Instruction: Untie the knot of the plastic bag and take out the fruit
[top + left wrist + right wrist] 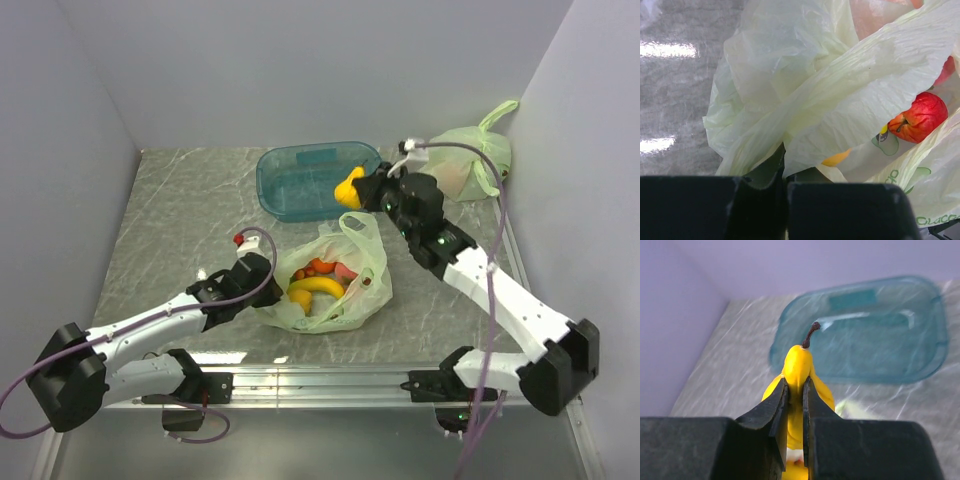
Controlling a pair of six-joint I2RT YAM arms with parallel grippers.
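Note:
The pale green plastic bag [345, 300] lies open at the table's middle, one loop handle [362, 228] standing up; no knot shows. Inside it are a yellow banana [318, 287] and red and orange fruit [322, 267]. My left gripper [266, 289] is shut on the bag's left edge. In the left wrist view [785, 167] its jaws pinch the bag's film [805, 85], and a red apple [920, 117] shows through the opening. My right gripper [360, 190] is shut on a yellow pear-shaped fruit [348, 188] with a dark stem, held up at the near edge of the blue tray. It also shows in the right wrist view [798, 365], between the jaws of that gripper [795, 390].
A translucent blue tray [315, 180], also in the right wrist view [875, 335], stands behind the bag. A second tied pale green bag [478, 158] with pinkish fruit inside sits at the back right by the wall. Walls enclose the left, back and right sides.

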